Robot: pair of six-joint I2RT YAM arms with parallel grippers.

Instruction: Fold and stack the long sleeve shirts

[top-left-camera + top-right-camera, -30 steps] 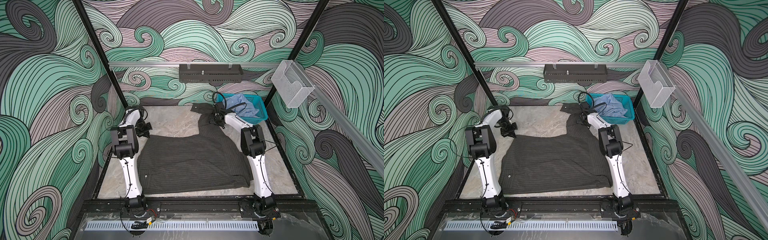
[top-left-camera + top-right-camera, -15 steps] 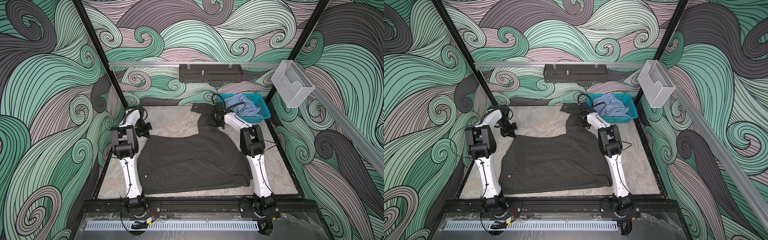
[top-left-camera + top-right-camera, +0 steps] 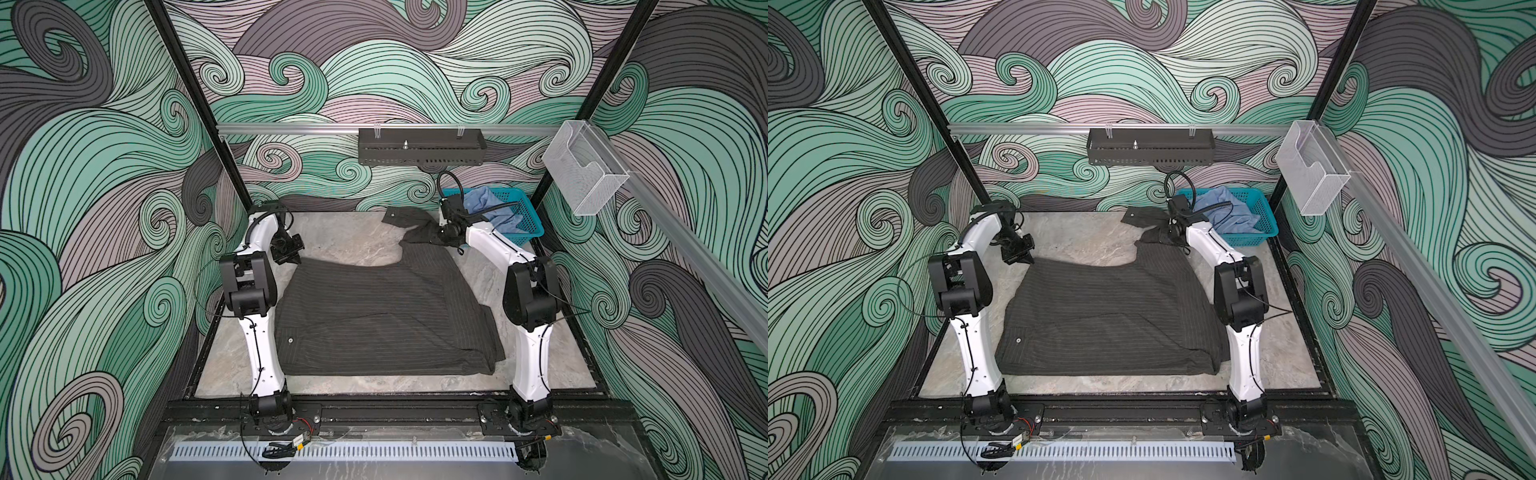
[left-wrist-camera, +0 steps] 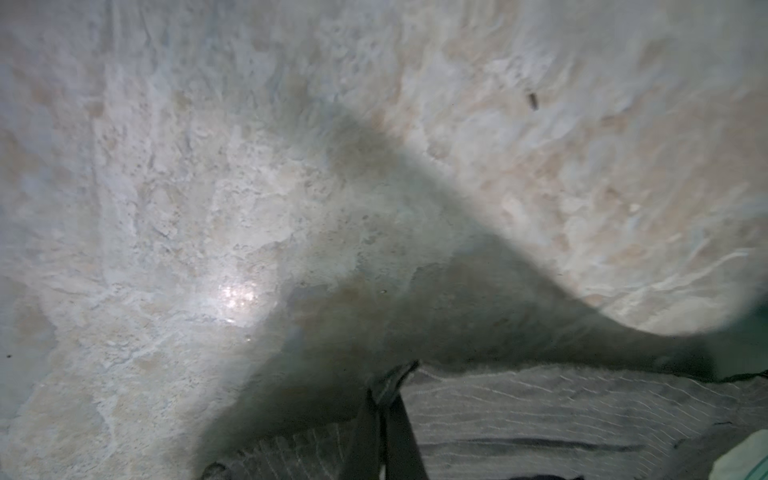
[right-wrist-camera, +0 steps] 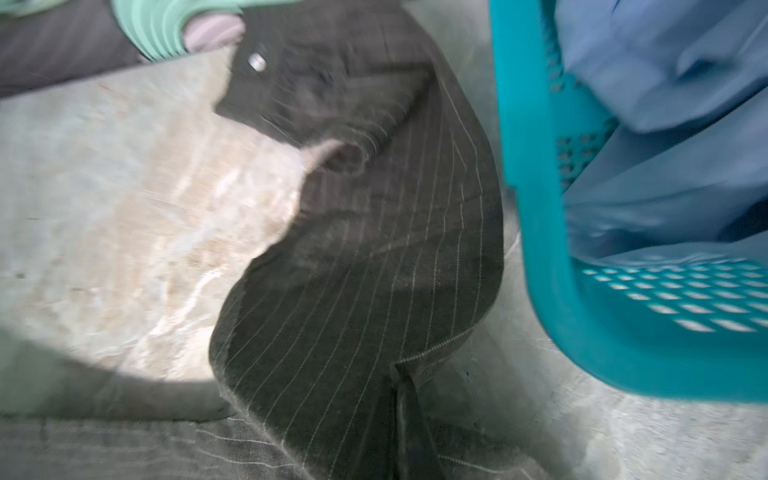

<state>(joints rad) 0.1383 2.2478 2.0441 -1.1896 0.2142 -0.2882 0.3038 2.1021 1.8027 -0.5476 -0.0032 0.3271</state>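
Wrist views alone show both pinches: left gripper (image 4: 388, 384), right gripper (image 5: 401, 374), each clamped on the charcoal shirt (image 3: 386, 316). Two shirts; blue shirt (image 3: 482, 199) in one basket (image 3: 536, 230), one o'clock.

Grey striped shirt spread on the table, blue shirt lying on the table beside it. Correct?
Wrong on the blue shirt: it is not on the table but bunched inside the teal basket at the far right corner, clear in both top views. The grey striped shirt is spread on the table, as stated.
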